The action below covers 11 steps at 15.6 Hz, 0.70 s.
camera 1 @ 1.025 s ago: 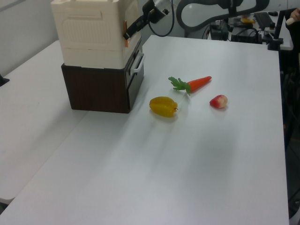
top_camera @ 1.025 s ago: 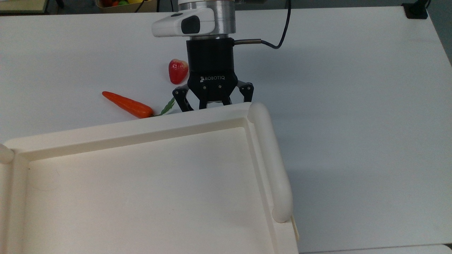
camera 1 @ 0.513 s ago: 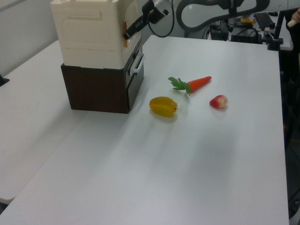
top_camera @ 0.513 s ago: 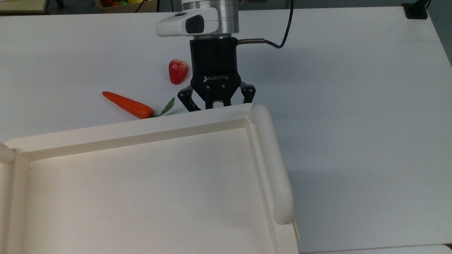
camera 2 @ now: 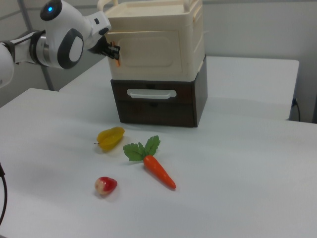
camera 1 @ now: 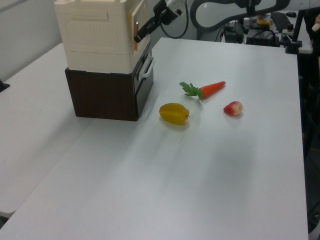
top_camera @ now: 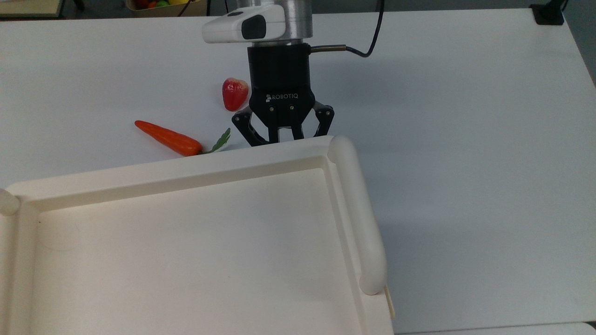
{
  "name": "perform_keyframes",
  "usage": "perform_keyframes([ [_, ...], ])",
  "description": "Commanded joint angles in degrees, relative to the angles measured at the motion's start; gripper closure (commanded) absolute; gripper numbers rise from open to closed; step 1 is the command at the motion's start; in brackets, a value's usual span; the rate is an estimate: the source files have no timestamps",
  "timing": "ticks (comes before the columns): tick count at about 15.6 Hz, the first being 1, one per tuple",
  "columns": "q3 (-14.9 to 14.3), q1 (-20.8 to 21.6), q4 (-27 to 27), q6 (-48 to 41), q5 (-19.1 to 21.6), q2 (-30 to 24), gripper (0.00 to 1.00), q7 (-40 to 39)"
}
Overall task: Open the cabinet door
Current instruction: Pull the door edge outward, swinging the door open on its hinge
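A: Where was the cabinet door point(camera 2: 148, 49)?
B: It was the front panel of the cream cabinet point(camera 1: 95, 35), facing the table's open side. The cabinet sat on a dark brown drawer unit point(camera 2: 153, 110). In the left view the door showed at a slant, with its orange handle visible.

A: And the claw?
B: The gripper point(camera 2: 113, 50) was right at the door's free edge, on the right view's left and about mid-height. It pinched a small orange bit there. In the top view it pointed down just past the far rim of the cabinet's recessed top point(top_camera: 186, 168), near the rounded rail point(top_camera: 356, 209). Its tip was hidden behind that rim.

A: Open, shut or pinching?
B: Pinching, on the small orange bit.

A: Was the door open?
B: At most a crack. I couldn't tell whether it stood off the cabinet front.

A: What else was there?
B: A carrot point(camera 2: 158, 171) with green leaves lay on the white table point(top_camera: 465, 139) in front of the drawers. A yellow fruit point(camera 2: 111, 137) was near the carrot's leaves. A red strawberry-like fruit point(camera 2: 105, 185) lay further out. All three were well apart from the door.
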Motion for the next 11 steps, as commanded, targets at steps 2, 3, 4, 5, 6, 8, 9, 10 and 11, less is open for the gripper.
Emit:
perform_keyframes([
  [2,-0.4,-2.2,-7.0,-11.6,0.5,-9.0,0.98,-5.0],
  [3,-0.4,-2.7,-7.2,-14.2,0.5,-9.9,0.96,-5.0],
  [4,-0.4,-3.9,-7.3,-17.3,0.5,-10.6,0.85,-5.0],
  [5,-0.5,-5.2,-7.2,-20.7,0.5,-11.2,0.7,-5.2],
  [6,-0.8,-6.5,-7.2,-23.9,0.6,-11.8,0.63,-5.9],
  [8,-1.2,-8.6,-7.2,-30.8,0.6,-13.5,0.37,-10.6],
  [9,-1.8,-9.5,-7.2,-35.0,0.5,-14.6,0.19,-11.9],
  [10,-2.1,-10.0,-7.2,-39.0,-0.1,-15.5,0.0,-11.4],
  [11,-2.3,-10.6,-7.1,-42.6,-0.4,-16.3,0.0,-11.3],
])
